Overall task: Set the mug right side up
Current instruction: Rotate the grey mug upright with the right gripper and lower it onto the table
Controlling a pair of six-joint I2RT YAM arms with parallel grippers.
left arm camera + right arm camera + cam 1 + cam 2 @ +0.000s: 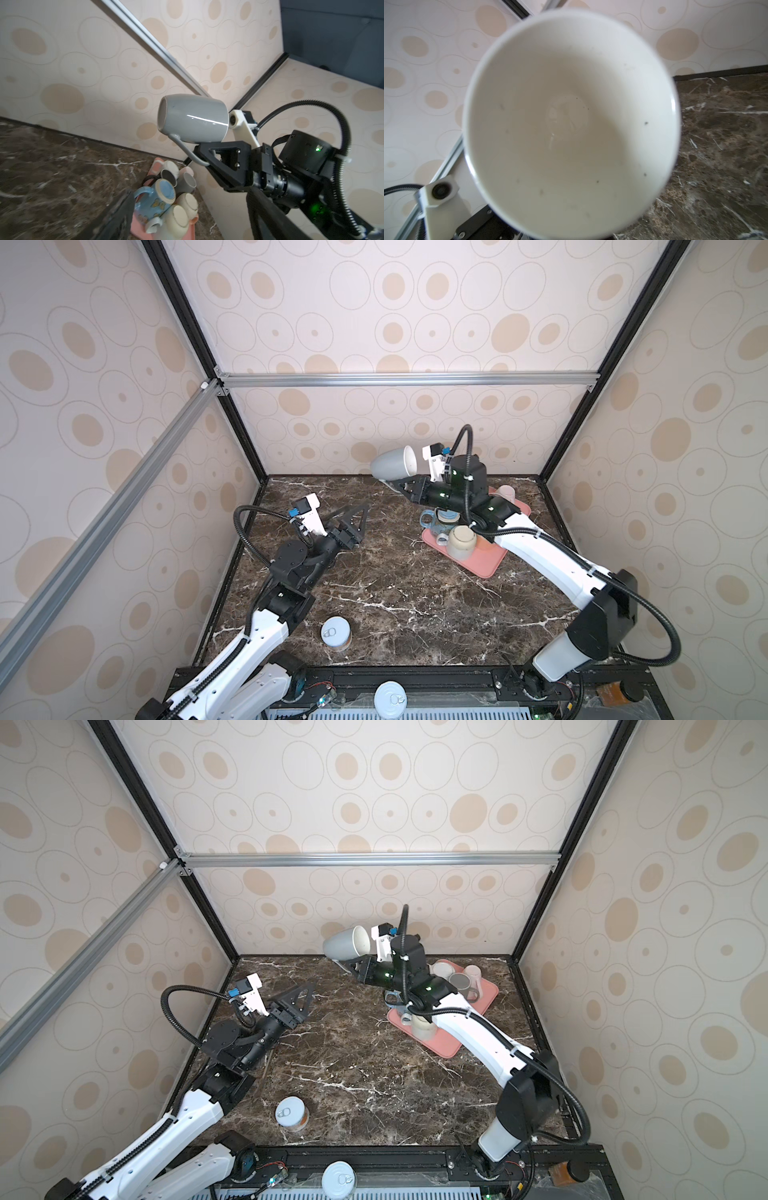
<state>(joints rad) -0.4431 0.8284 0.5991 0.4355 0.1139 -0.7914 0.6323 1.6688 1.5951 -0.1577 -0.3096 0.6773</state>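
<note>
A grey mug (392, 464) (345, 946) with a white inside hangs in the air over the back of the table, lying on its side. My right gripper (397, 486) (351, 966) is shut on its thin handle (187, 151) from below, as the left wrist view shows. The mug's mouth (571, 124) faces the right wrist camera and fills that view, hiding the jaws. My left gripper (356, 513) (305, 991) stands open and empty to the left, high over the table and apart from the mug. Its dark fingers (118, 220) frame the left wrist view.
A pink tray (490, 566) (446, 1048) at the back right holds several mugs, among them a blue butterfly one (158, 197); my right arm passes over it. A tin can (336, 632) stands front left. Another can (388, 697) sits on the front rail.
</note>
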